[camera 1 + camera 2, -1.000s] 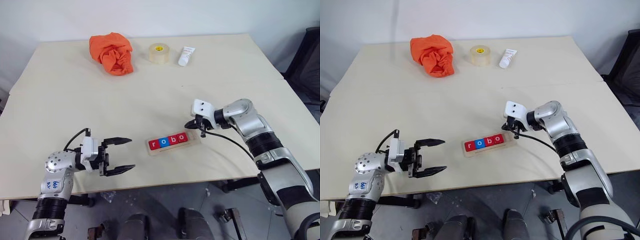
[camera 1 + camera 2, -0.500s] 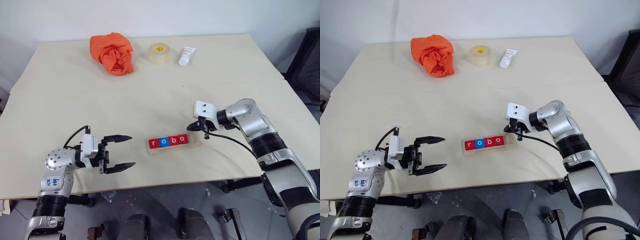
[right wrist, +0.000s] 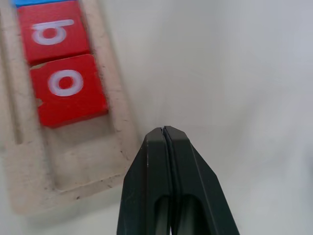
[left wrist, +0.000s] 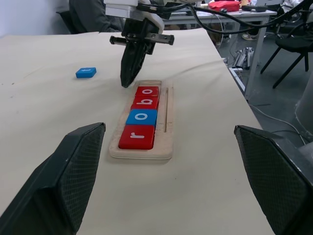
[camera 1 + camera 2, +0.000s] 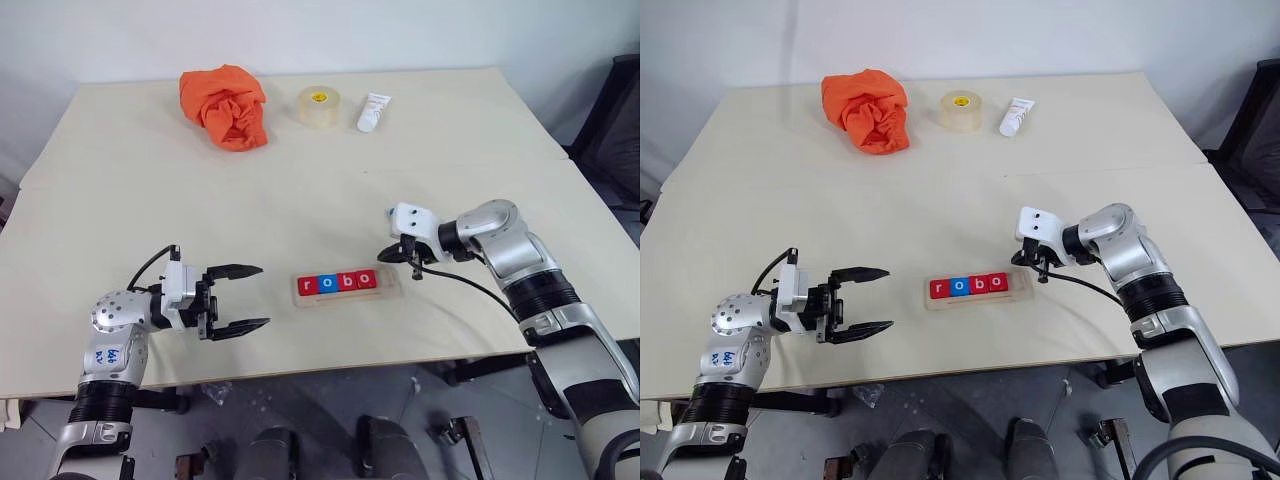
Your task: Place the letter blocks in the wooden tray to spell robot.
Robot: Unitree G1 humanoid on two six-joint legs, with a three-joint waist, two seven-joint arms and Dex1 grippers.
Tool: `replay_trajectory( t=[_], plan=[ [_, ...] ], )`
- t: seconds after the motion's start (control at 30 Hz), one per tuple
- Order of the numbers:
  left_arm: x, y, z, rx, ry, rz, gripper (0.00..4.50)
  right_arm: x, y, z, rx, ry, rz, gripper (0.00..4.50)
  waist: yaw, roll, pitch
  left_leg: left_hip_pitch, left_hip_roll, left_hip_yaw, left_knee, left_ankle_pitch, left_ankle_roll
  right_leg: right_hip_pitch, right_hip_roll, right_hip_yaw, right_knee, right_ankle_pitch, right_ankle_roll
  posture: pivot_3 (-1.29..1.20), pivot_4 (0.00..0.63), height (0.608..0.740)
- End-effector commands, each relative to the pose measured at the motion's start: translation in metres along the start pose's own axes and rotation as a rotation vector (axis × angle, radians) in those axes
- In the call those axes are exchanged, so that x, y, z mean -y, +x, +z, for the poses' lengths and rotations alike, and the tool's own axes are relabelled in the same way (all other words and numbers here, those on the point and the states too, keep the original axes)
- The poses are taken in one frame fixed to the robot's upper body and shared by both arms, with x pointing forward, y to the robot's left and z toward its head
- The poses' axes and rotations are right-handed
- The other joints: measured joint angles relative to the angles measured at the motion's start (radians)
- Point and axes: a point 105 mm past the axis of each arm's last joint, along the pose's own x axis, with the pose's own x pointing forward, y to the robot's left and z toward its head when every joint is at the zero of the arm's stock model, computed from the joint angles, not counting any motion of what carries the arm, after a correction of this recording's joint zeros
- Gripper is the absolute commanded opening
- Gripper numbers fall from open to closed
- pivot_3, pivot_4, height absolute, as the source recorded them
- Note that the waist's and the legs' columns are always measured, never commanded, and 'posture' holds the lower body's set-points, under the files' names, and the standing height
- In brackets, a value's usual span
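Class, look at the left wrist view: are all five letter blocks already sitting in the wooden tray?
No: the wooden tray holds four letter blocks spelling "robo", while a blue block lies apart on the table.

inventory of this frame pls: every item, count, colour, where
letter blocks in tray: 4, red r, blue o, red b, red o, in a row in the groove.
loose block: 1, blue, on the table beyond the tray, letter unreadable.
wooden tray: 1, pale wood, near front edge, one slot free at its right end.
cloth: 1, orange, crumpled, far left.
tape roll: 1, yellowish, far centre.
tube: 1, white, right of the roll.
table: 1, cream.
left gripper: black fingers, open, left of the tray.
right gripper: black fingers, shut, empty, tips by the tray's right end.
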Motion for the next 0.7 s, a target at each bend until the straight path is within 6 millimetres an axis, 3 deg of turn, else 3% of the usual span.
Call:
replay_trajectory(
  t=[0.03,0.23,0.33,0.43,0.7],
  plan=[
    [-0.003,-0.001,0.004,0.010,0.025,-0.002,4.50,0.027,-0.039,0.017,0.137,0.054,-0.208,0.03,0.001,0.000,0.000,0.000,0.000,0.000,0.000,0.000,0.000,0.000,0.000,0.000,0.000,0.000,0.000,0.00,0.150,0.740],
    [-0.004,0.000,0.002,0.014,0.013,-0.015,4.50,0.021,-0.084,-0.007,0.212,0.211,-0.394,0.03,0.012,0.000,0.000,0.000,0.000,-0.003,-0.001,0.000,0.000,0.001,0.000,-0.003,-0.001,0.000,0.000,0.00,0.150,0.740],
    [-0.007,0.001,0.002,0.014,0.008,-0.021,4.50,-0.004,-0.105,-0.033,0.189,0.324,-0.419,0.19,0.024,0.000,0.000,0.000,0.000,-0.001,-0.001,0.000,0.000,0.001,0.000,-0.003,-0.001,0.000,0.000,0.00,0.150,0.740],
    [-0.010,0.003,0.002,0.017,0.005,-0.027,4.50,-0.024,-0.119,-0.042,0.192,0.374,-0.434,0.92,0.031,0.000,0.000,0.000,0.000,-0.001,-0.001,0.000,0.000,0.001,0.000,-0.003,-0.001,0.000,0.000,0.00,0.150,0.740],
    [-0.014,0.013,0.001,0.039,-0.006,-0.054,4.50,-0.059,-0.158,-0.049,0.256,0.447,-0.510,3.71,0.033,0.000,0.000,0.003,0.001,0.004,0.001,0.000,0.001,0.004,0.000,0.000,-0.001,0.000,0.000,0.00,0.150,0.740]
  ],
)
